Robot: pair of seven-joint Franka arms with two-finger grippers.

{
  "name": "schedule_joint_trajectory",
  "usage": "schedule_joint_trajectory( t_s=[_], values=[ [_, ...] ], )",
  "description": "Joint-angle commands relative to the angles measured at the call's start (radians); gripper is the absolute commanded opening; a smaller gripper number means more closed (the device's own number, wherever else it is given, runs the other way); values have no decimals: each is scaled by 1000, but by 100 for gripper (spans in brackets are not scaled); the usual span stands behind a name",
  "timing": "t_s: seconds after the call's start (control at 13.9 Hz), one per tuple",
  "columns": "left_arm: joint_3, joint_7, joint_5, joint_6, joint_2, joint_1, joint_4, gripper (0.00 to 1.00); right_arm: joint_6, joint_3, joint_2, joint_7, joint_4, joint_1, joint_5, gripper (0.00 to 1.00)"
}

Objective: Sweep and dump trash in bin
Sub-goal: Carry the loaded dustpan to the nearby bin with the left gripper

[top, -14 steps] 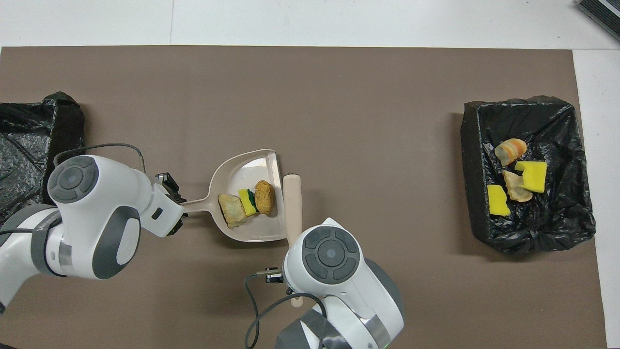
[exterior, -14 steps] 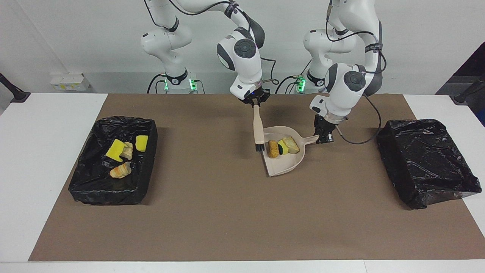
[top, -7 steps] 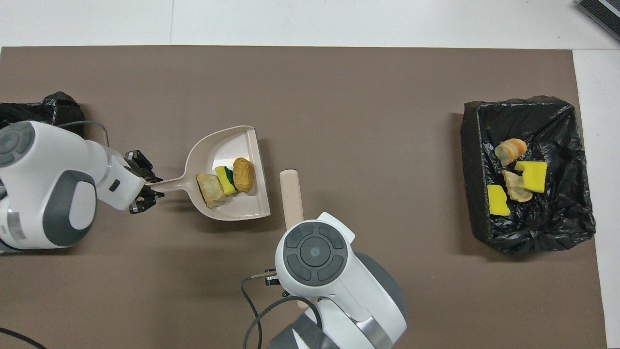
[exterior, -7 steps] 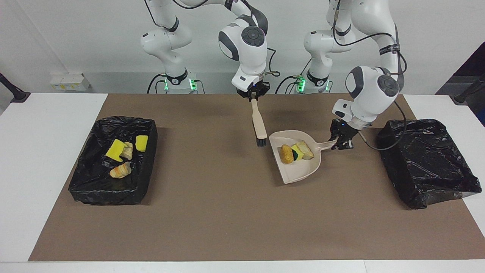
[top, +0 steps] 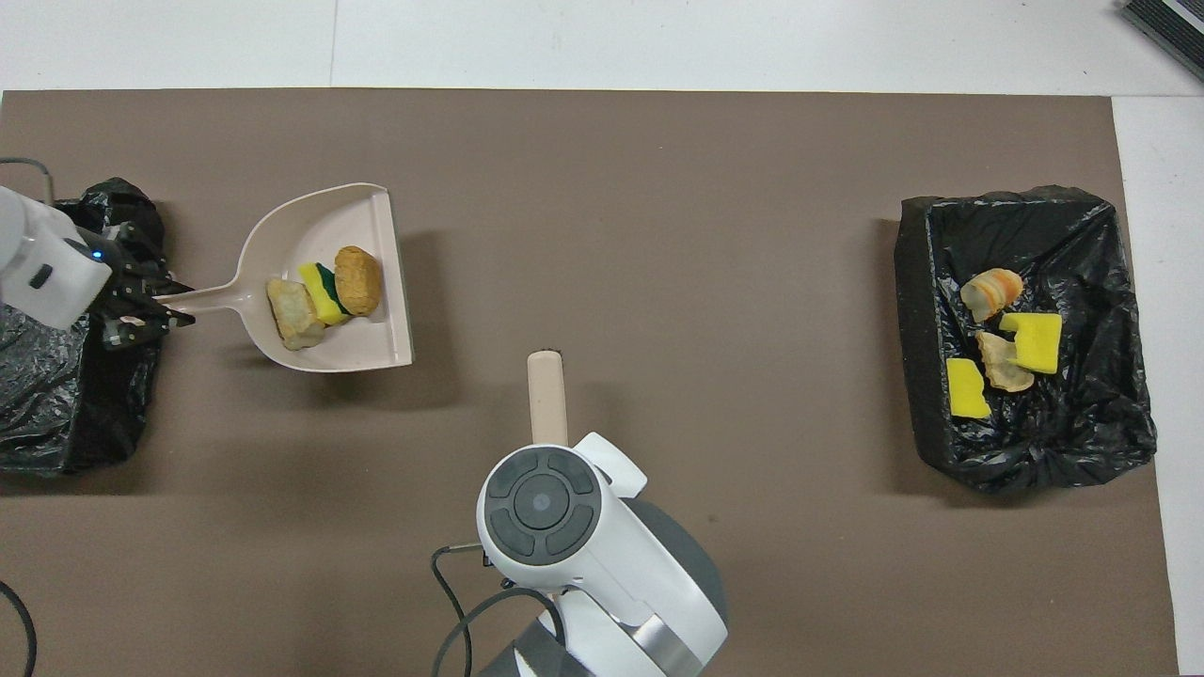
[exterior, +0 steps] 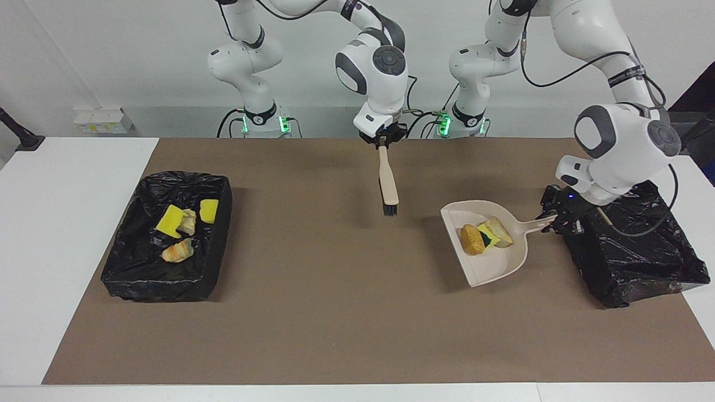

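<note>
Carrying step in hand, by the look of it: loaded dustpan (exterior: 491,245) lifted off the brown mat (exterior: 335,324) at right of centre in the facing view, upper left in the overhead view, handle pinched in the left gripper (exterior: 558,220), which hangs right at the edge of the black-lined bin (exterior: 637,251) at the frame's right. In the pan, three pieces of trash touching in a row: an orange-brown bread-like piece (exterior: 472,239), a yellow sponge wedge (exterior: 487,235) with a dark green face, a pale beige lump (exterior: 501,233). Four more scraps already in the other black-lined bin (exterior: 167,279) at the frame's left: two yellow wedges (exterior: 169,221), a beige lump (exterior: 188,222), an orange-striped piece (exterior: 177,250).

Right gripper (exterior: 383,144) at upper centre of the facing view, clamped on the top of the brush (exterior: 387,183), bristles hanging clear above the mat; arm apparently waiting.

Next move, as a judgement: bring the pan's open lip over the bin and tip it so the pieces slide in, keeping the pan level until then. Pan mouth pointing away from the bin now, so a turn of the wrist likely needed. Risk: the bread-like piece, nearest the lip, rolling out early onto the mat.

Against a second ago: pan gone from centre frame, beside the brush, to the right of the facing view, close by the bin; brush barely moved; the three pieces in the same order; contents of the left-hand bin unchanged.
</note>
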Motion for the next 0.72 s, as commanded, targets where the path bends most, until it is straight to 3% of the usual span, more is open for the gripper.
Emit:
schedule_joint_trajectory(
  t_s=[0.0, 0.14, 0.43, 0.65],
  values=[
    [-10, 72, 14, -141, 112, 76, 237, 0, -8, 4, 17, 34, 23, 3, -27, 0],
    [-9, 148, 32, -194, 150, 121, 327, 0, 6, 4, 26, 35, 29, 6, -26, 0],
    [2, 319, 64, -197, 161, 245, 352, 0, 40, 5, 35, 70, 1, 47, -24, 0],
    [5, 468, 129, -200, 174, 319, 395, 0, 118, 5, -1, 138, -107, 93, -11, 0]
  ],
)
